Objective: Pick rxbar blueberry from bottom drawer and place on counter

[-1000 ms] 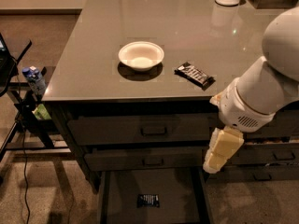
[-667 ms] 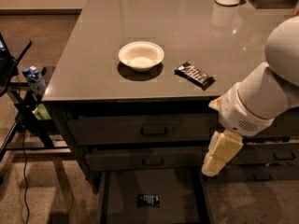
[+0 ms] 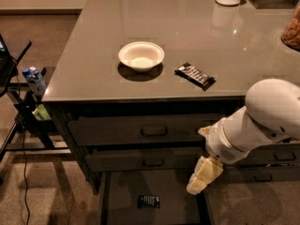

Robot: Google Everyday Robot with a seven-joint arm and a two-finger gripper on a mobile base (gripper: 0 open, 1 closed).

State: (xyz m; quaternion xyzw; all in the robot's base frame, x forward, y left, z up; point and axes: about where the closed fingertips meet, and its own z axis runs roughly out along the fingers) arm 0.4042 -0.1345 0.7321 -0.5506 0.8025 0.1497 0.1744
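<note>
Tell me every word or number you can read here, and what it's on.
White lettering on the black bar, on the counter: too blurred to read.
Pale print on the rxbar blueberry, in the bottom drawer: too small to read.
Label on the bottle at left: unreadable.
No text on the tool, above the drawer's right side.

rxbar blueberry in bottom drawer, hand — to its right

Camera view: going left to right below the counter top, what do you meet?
A blue-capped bottle → rxbar blueberry, lying on the floor of the bottom drawer → gripper, hanging over the drawer's right side.
</note>
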